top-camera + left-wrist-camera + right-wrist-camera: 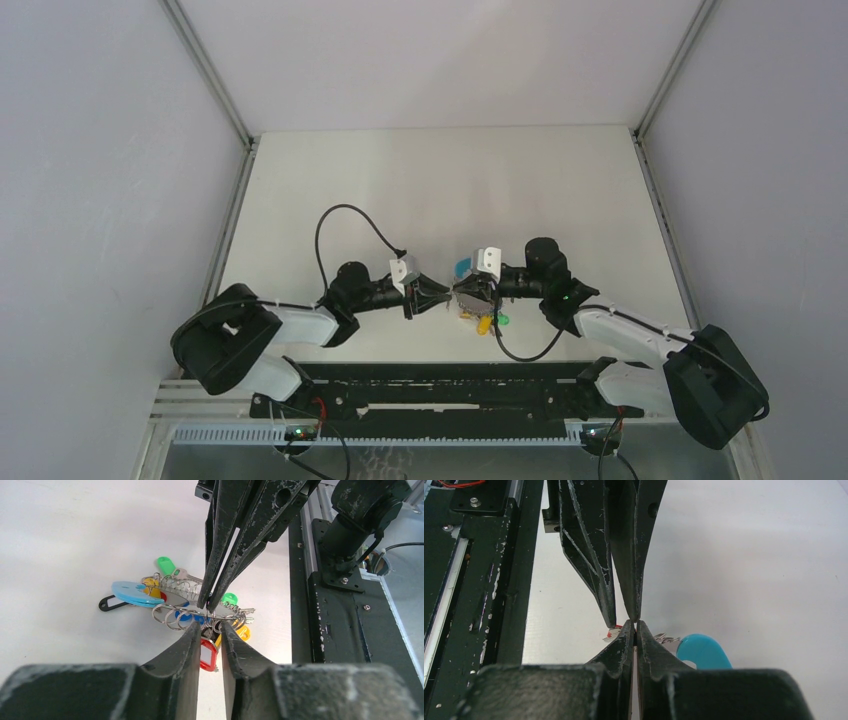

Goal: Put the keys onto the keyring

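The left gripper [210,626] has its jaws close on either side of the red-tagged key [207,653]; whether they clamp it cannot be told. The right gripper [209,605] is closed, its tips pinching the keyring [132,593] wire.

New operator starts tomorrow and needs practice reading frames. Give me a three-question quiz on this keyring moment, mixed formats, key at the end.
1. Multiple choice: in the left wrist view, which colour of tag sits between the left jaws? A green, B red, C black.
2. True or false: the right jaws stand wide open.
3. Short answer: in the right wrist view, what colour is the part of the keyring that shows beside the right jaws?

Key
1. B. It is the tag of the red-tagged key.
2. False. They are pinched shut on the keyring.
3. Light blue.
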